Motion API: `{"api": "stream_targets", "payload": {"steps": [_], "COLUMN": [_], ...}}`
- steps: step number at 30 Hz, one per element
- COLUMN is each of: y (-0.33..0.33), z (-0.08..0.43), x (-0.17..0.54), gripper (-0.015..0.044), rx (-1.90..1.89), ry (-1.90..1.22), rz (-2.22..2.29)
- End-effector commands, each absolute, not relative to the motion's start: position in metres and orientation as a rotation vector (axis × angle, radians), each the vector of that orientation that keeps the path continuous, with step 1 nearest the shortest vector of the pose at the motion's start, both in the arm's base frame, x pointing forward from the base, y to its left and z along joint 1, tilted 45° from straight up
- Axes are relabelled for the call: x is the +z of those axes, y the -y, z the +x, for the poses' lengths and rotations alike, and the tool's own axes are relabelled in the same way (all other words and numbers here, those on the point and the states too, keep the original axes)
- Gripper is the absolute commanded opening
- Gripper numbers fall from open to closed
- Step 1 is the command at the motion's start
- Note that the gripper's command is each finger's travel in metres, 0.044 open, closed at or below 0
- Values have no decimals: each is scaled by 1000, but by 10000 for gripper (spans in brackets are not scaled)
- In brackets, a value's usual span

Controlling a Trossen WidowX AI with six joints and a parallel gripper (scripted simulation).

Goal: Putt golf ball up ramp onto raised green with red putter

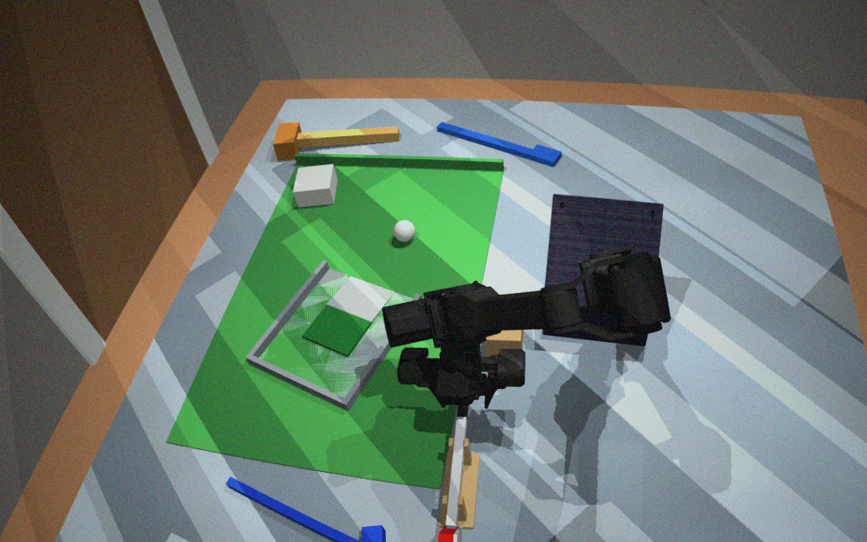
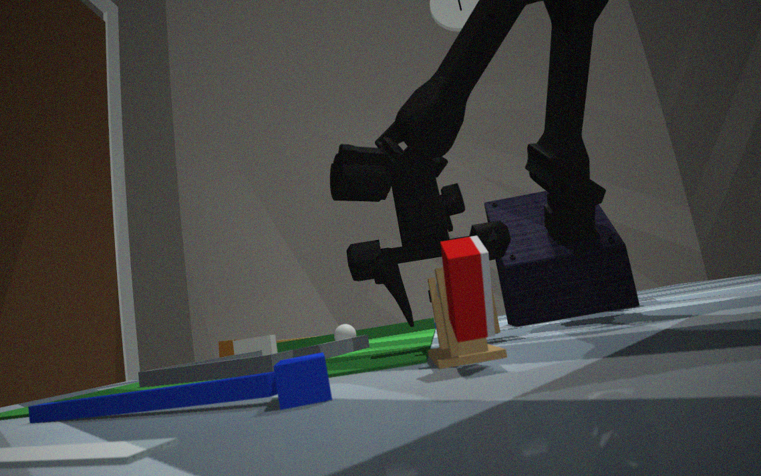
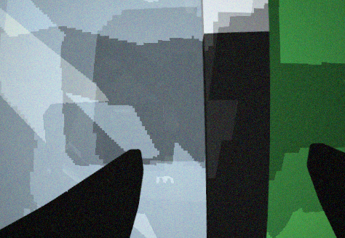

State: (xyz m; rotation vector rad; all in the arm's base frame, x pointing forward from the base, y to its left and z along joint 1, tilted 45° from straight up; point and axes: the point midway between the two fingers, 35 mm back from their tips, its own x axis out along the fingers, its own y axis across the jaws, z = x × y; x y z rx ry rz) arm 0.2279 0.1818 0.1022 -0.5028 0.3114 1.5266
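We see the black robotic gripper (image 1: 461, 407) (image 2: 430, 323) (image 3: 225, 157) spread around the dark handle of the red-headed putter (image 1: 457, 457) (image 2: 466, 289) (image 3: 237, 124), which rests in a tan wooden stand (image 1: 469, 498) (image 2: 467, 357).

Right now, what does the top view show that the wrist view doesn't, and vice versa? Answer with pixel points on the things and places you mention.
Only top: the golf ball (image 1: 403, 231), the raised green (image 1: 336, 327), the red putter head (image 1: 447, 536) and the two blue clubs (image 1: 498, 143) (image 1: 288, 505).

Only wrist: the gap on either side of the putter's black grip (image 3: 237, 124), between the open gripper's (image 1: 462, 406) (image 3: 225, 147) fingers.

Both: the gripper, the putter's white shaft (image 1: 456, 464) (image 3: 233, 1) and the green mat (image 1: 221, 417) (image 3: 309, 33).
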Motion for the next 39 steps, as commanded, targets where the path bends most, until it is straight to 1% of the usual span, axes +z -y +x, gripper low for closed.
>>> {"api": "stream_targets", "payload": {"steps": [1, 8, 11, 21, 39], "y": [-182, -182, -182, -169, -117], "z": [228, 228, 228, 231, 225], "x": [103, 103, 103, 111, 163], "gripper": [204, 20, 0, 0, 0], "rx": [1526, 1526, 1526, 1526, 1527], "ry": [-310, -310, -310, -320, -321], "rz": [-504, -504, -504, -514, -511]}}
